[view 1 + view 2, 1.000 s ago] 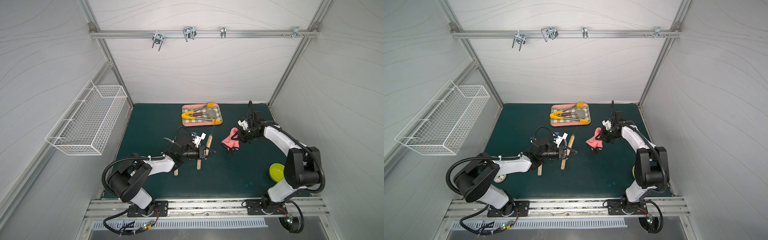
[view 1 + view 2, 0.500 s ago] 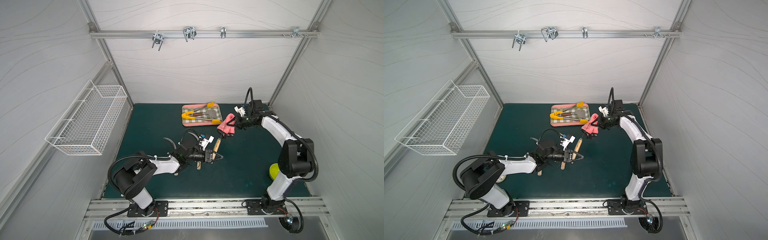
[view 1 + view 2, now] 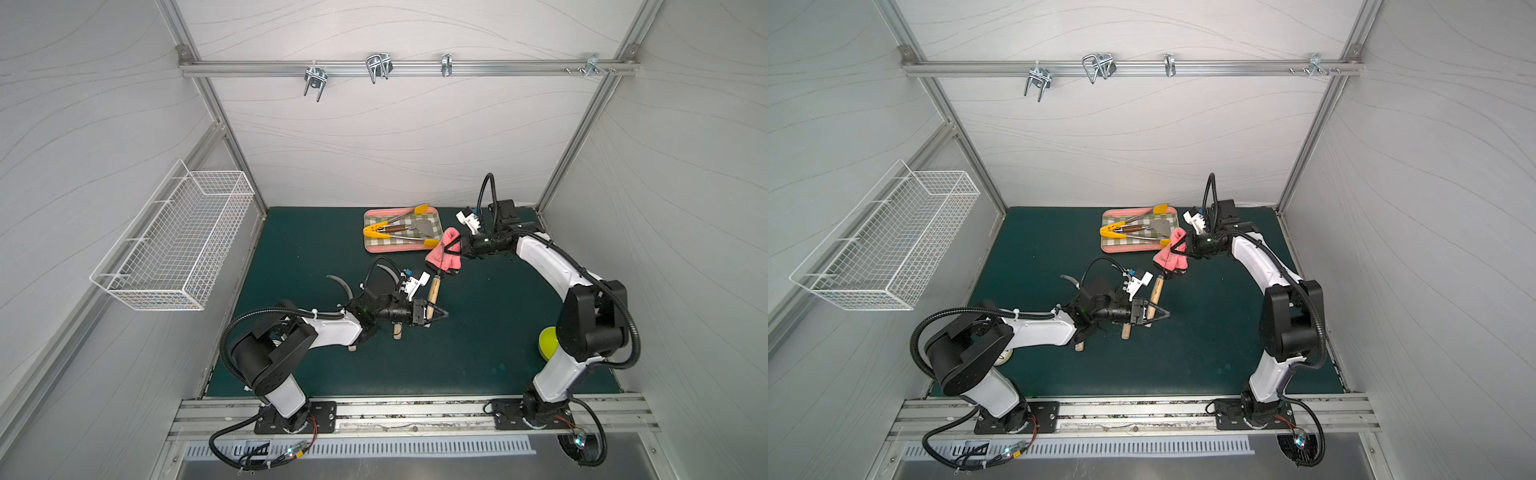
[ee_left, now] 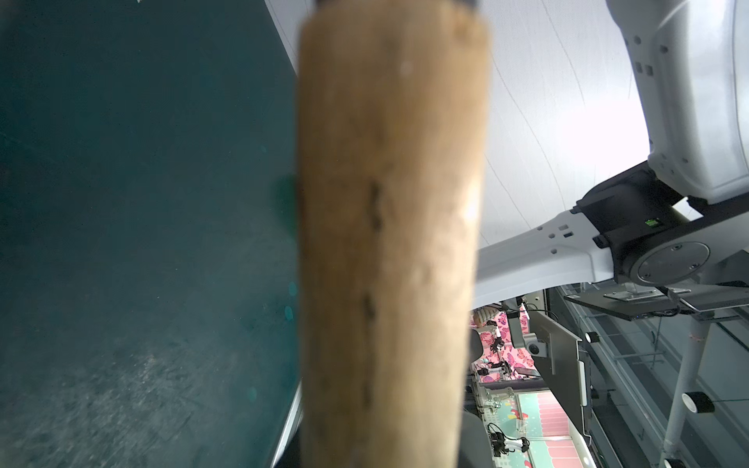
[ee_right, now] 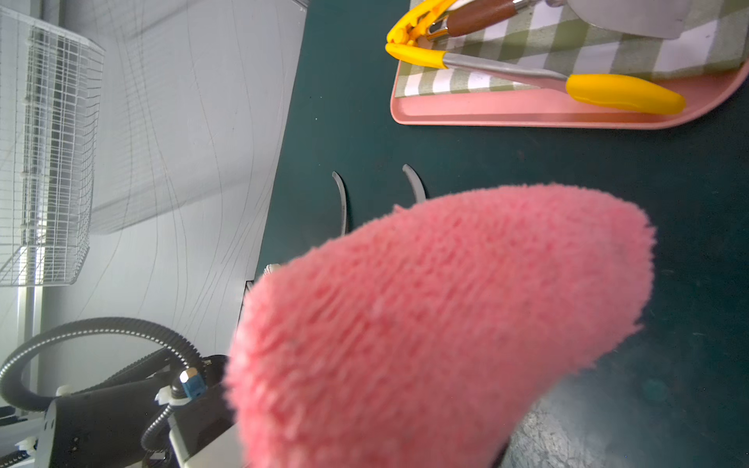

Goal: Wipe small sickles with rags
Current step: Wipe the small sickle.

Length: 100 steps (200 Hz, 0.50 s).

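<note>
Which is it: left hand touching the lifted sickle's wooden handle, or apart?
Touching. In both top views the left hand is shut on the sickle handle, which crosses between its fingers; the left wrist view shows that handle close up.

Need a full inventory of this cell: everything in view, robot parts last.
sickles: 3, grey blades, pale handles; one in left gripper, two on mat.
rag: 1, pink, in right gripper, beside tray.
tray: 1, pink rim, checked, rear of mat.
tongs: 1, metal, yellow tips, on tray.
spatula: 1, brown handle, on tray.
basket: 1, white wire, left wall.
hooks: 4, metal, rear rail.
round thing: 1, yellow-green, mat's right edge, partly hidden.
mat: 1, dark green, floor.
arms: 2, white and black, front rail.
left gripper: black, shut on sickle handle.
right gripper: black, shut on rag.
</note>
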### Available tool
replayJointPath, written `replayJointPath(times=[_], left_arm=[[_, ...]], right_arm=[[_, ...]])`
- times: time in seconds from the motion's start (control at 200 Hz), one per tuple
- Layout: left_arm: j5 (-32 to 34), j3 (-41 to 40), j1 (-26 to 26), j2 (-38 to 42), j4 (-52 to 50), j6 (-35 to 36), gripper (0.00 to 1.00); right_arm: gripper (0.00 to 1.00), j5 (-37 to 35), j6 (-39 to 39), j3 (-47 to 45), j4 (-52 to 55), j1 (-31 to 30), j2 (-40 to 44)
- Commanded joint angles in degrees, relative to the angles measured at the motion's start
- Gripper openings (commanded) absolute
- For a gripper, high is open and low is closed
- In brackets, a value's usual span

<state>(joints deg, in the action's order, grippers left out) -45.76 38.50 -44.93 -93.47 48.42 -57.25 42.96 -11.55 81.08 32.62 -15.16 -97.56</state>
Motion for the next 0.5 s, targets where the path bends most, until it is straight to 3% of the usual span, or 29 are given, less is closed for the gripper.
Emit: replayJointPath(times=[0.0,0.495], left_arm=[[-2.7,3.7,-0.4,-1.0,-0.1,1.4,0.0],[-5.6,7.7,3.5,-3.5,-1.5,2.1,0.0]], right_arm=[[0.08,3.0,4.8,-1.3,-1.9,-2.6,5.3],[0.08,2.2,14.6,-11.8,2.4,-8.4,17.9]])
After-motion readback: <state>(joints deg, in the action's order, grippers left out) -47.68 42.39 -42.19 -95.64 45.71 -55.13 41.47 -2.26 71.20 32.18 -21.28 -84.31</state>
